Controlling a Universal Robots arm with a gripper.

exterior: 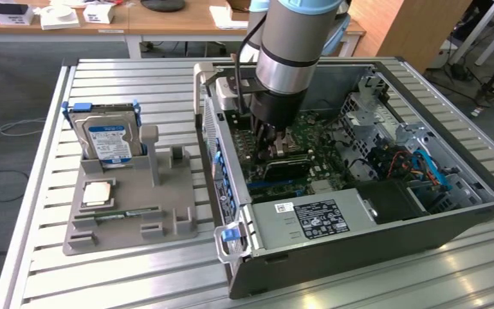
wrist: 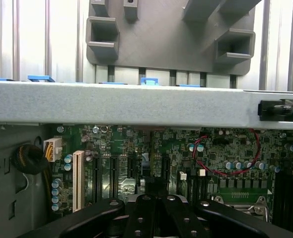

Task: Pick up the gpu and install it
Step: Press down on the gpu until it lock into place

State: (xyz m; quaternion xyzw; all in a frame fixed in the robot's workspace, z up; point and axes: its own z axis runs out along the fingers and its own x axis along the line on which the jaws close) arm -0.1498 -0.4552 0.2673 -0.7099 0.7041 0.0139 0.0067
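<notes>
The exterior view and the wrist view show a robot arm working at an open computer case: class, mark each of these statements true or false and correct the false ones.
1. The silver hard drive with the blue label stands upright in the grey plastic parts holder. True.
2. The black gripper hangs over the grey holder. False: it is down inside the open dark metal computer case, over the green motherboard.
3. The case lies on its side on a slatted metal table. True.
4. The narrow green RAM stick is plugged into the motherboard. False: it lies in the holder.
5. The holder sits on the exterior view's right of the case. False: on its left.
</notes>
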